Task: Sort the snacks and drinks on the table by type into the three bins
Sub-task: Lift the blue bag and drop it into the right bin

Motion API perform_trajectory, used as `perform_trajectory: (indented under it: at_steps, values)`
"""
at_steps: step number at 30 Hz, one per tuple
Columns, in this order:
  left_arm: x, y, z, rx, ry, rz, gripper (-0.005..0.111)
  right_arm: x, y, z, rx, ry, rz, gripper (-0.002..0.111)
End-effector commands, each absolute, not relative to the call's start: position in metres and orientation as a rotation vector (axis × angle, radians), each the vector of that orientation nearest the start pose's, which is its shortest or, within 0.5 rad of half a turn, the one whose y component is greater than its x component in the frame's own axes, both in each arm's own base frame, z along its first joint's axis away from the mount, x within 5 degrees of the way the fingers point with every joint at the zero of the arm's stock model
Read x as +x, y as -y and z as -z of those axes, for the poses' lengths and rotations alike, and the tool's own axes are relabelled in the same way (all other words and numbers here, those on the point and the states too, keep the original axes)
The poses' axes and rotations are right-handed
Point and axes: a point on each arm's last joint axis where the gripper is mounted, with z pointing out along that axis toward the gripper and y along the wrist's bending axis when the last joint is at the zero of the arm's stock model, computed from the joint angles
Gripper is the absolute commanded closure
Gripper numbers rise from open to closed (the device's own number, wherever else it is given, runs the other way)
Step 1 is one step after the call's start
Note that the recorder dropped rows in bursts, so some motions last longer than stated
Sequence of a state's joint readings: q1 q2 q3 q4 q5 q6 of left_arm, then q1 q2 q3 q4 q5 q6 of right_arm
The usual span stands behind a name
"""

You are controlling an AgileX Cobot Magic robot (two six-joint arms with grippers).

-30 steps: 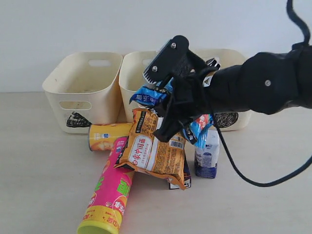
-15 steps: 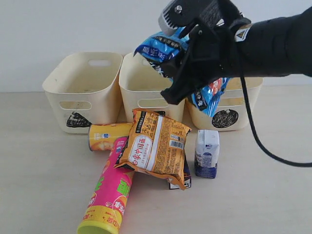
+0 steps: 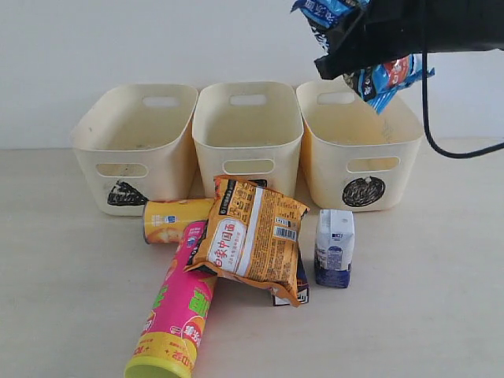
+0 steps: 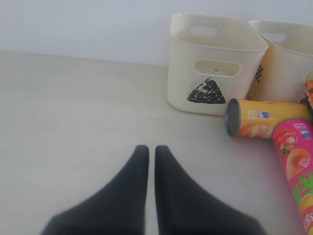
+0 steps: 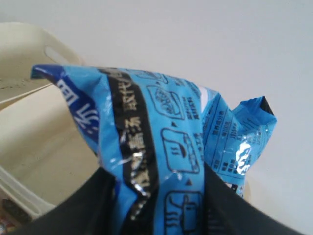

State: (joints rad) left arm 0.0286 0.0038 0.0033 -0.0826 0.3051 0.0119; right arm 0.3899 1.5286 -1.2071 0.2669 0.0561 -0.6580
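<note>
Blue snack bag (image 3: 384, 77) now hangs at the upper right of the exterior view, over the circle-marked bin (image 3: 331, 177), lifted off the centre pile within the last two seconds. The right gripper (image 3: 346, 55) has its jaws pinching the bag. The left gripper (image 4: 151, 152) sits low over the worktop (image 3: 63, 299), jaws pressed together. A drop into that bin looks imminent, while the orange-brown bag (image 3: 252, 236) lies unsorted.

A plain matte pale grey-white wall (image 3: 118, 39) rises straight behind the broad pale beige wood-grain table (image 3: 441, 315) under soft even light
</note>
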Motion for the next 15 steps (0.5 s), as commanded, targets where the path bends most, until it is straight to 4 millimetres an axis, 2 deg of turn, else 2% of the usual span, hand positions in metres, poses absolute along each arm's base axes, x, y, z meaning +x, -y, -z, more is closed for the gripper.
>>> perform_trajectory:
  at_steps: [1, 9, 15]
  values:
    - [0.055, 0.001, -0.187, -0.075, -1.773, 0.055, 0.103, 0.365, -0.135, -0.340, -0.665, -1.703, 0.023, 0.109]
    - [0.055, 0.001, -0.187, -0.075, -1.773, 0.055, 0.103, 0.419, -0.134, -0.315, -0.634, -1.737, 0.055, 0.109]
    - [0.055, 0.001, -0.187, -0.075, -1.773, 0.055, 0.103, 0.449, -0.138, -0.284, -0.609, -1.788, 0.045, 0.108]
